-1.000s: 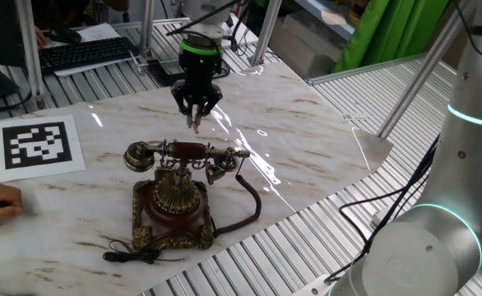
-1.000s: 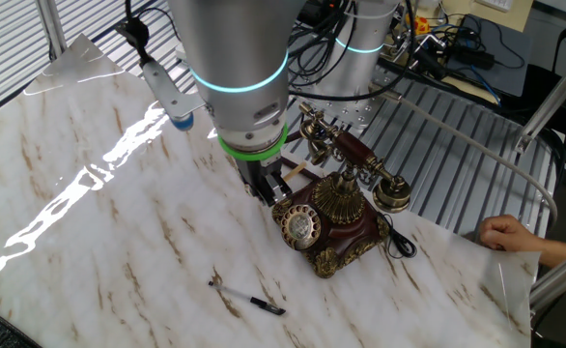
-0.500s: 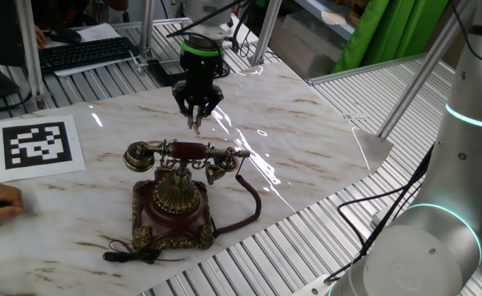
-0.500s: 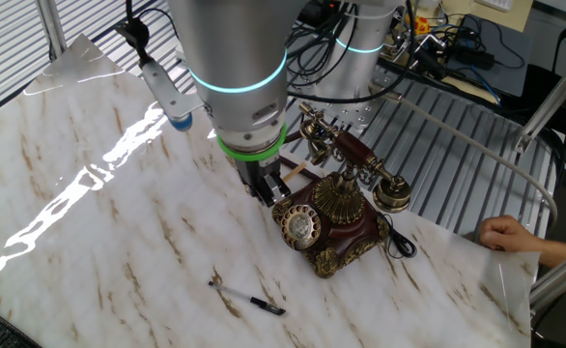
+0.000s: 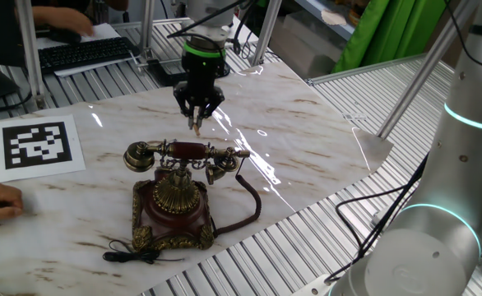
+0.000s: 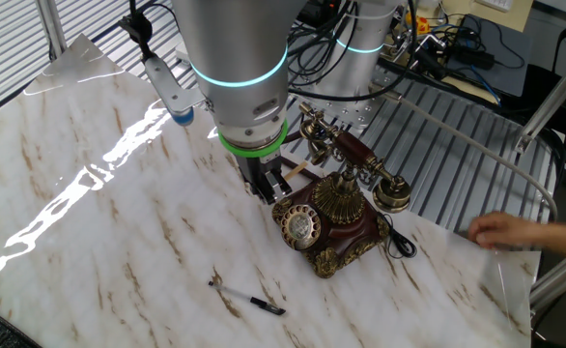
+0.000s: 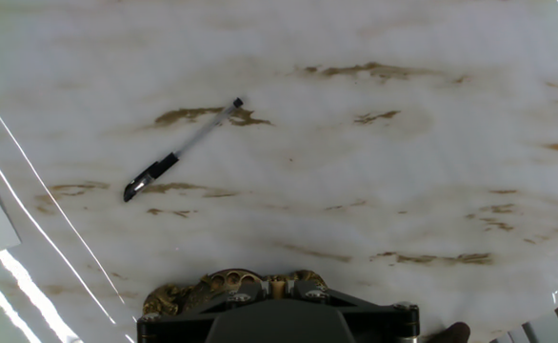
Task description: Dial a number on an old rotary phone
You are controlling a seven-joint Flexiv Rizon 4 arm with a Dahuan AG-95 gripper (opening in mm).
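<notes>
Hovering behind rotary phone [image 5: 175, 193], end effector [image 5: 196, 125] clenched, fiducial marker sheet [image 5: 37, 144], no readable writing

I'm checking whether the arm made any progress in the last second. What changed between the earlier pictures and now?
The gripper barely moved, hovering behind the old rotary phone. One person's hand slid along the table edge toward the phone; another hand came over the keyboard. Phone, handset and pen stayed put.

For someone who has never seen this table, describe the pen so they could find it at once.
Start at the ornate rotary phone on the marble-patterned table. On the dial side of the phone, a little way off and touching nothing, lies the pen flat on the tabletop. It is thin, with a clear barrel and a black end, the only small loose thing there.
</notes>
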